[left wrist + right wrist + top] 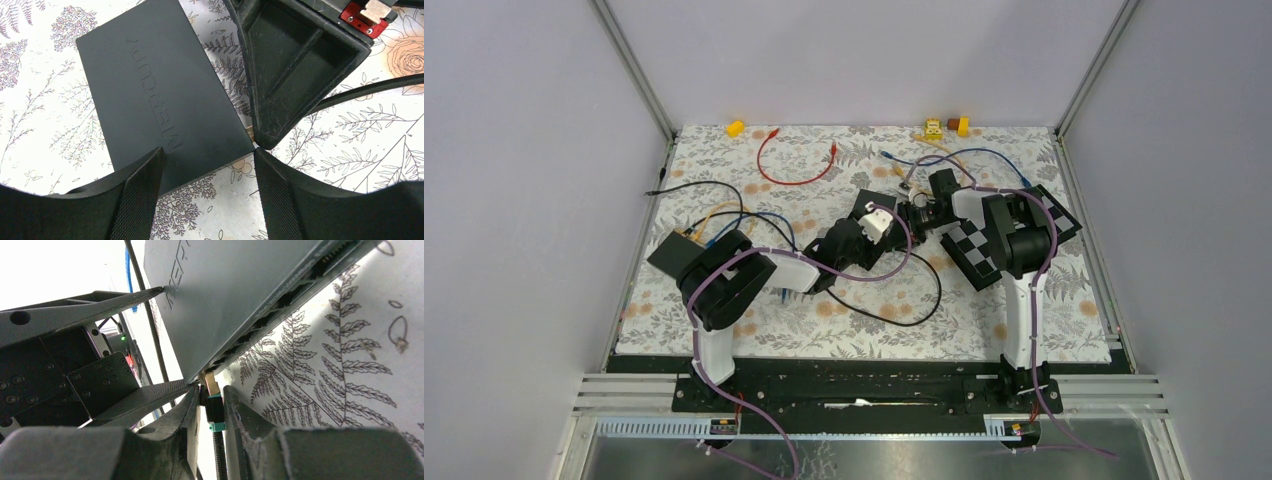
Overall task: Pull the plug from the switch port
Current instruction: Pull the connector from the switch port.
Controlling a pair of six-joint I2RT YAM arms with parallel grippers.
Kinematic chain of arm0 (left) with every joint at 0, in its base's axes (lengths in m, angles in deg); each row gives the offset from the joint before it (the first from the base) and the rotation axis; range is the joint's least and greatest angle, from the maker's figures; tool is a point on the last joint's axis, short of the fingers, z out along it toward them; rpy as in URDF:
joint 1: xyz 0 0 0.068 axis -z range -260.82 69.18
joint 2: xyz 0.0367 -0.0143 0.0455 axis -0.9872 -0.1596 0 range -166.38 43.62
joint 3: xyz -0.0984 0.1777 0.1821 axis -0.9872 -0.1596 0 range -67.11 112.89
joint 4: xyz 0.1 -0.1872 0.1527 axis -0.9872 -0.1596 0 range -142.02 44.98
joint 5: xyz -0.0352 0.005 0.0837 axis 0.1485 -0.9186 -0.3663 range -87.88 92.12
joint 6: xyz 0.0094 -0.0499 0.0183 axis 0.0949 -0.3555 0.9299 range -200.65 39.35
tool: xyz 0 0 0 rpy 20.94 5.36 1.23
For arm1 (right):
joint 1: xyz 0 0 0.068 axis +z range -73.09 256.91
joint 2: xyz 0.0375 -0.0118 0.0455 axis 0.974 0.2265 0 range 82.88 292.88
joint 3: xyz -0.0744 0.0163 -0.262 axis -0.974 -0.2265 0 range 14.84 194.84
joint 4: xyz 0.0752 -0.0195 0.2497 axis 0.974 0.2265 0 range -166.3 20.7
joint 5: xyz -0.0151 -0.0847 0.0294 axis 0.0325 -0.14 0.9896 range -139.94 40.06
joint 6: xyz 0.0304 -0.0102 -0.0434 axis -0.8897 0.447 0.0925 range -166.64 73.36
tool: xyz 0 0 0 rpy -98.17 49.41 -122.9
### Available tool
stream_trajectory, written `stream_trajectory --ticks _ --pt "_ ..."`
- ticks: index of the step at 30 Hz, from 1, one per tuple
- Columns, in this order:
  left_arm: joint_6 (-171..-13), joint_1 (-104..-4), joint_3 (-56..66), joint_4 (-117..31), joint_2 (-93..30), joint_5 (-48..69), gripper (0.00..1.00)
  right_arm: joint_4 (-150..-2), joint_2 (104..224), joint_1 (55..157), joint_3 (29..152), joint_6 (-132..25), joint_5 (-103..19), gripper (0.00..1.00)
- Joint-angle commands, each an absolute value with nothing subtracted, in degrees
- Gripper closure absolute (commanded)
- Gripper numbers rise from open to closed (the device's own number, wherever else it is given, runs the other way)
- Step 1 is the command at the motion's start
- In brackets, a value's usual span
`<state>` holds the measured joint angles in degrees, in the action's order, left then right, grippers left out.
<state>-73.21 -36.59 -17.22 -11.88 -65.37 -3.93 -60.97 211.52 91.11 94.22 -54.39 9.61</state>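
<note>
I had the left fingers point(137, 195) spread wide and resting at the near end of the switch point(155, 90). The right fingers point(239, 412) were nearly closed on the plug point(215, 412) at the switch's port face; I could not tell whether it was seated. The left arm point(754, 270) and right arm point(1009, 240) leaned low toward the switch from opposite sides.

switch point(160, 95): flat dark-grey box with MERCURY embossed on the lid. It lay flat on the floral mat point(45, 130), port row along one side face, left gripper point(207, 152) fingers resting at the near end

plug point(215, 414): black body, teal band, clear tip, black cable trailing behind. It was pinched in the right gripper point(211, 390), tip right at the end port by the switch corner. Couldn't tell if it was seated or already out
</note>
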Motion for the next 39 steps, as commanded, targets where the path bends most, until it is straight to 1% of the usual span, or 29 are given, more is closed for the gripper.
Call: stream_trajectory --ticks 1,4,13,19,25,29,34,37,39 --pt "-75.6 -37.6 -17.6 -14.0 -67.5 -4.8 0.32 -55.1 214.1 90.6 95.4 -50.2 2.6 1.0" --pt "-75.7 -37.6 -17.8 -13.8 -67.4 -4.8 0.32 -55.9 213.5 90.6 94.5 -50.9 3.9 1.0" --pt "-75.9 -37.6 -17.4 -14.5 -67.6 -5.0 0.32 -67.8 209.6 90.6 86.3 -59.6 4.8 1.0" --pt "-76.0 -37.7 -17.2 -14.8 -67.8 -5.0 0.32 -63.1 210.5 90.2 89.1 -55.1 2.7 1.0" --pt "-76.2 -37.6 -17.2 -14.7 -67.7 -4.6 0.32 -56.4 212.4 89.6 94.2 -49.6 4.3 1.0" --pt "-76.2 -37.7 -17.8 -14.1 -67.4 -4.3 0.32 -58.3 213.5 89.5 93.4 -50.4 9.3 1.0" --pt "-76.4 -37.6 -18.0 -14.1 -66.8 -4.0 0.31 -63.2 212.6 89.4 90.0 -52.9 9.7 1.0" --pt "-76.4 -37.6 -17.9 -14.8 -66.5 -2.8 0.29 -64.0 211.0 89.1 88.8 -53.7 9.0 1.0" --pt "-76.0 -37.6 -17.7 -15.5 -65.9 -0.1 0.25 -62.3 209.9 88.8 88.8 -53.0 8.4 1.0"
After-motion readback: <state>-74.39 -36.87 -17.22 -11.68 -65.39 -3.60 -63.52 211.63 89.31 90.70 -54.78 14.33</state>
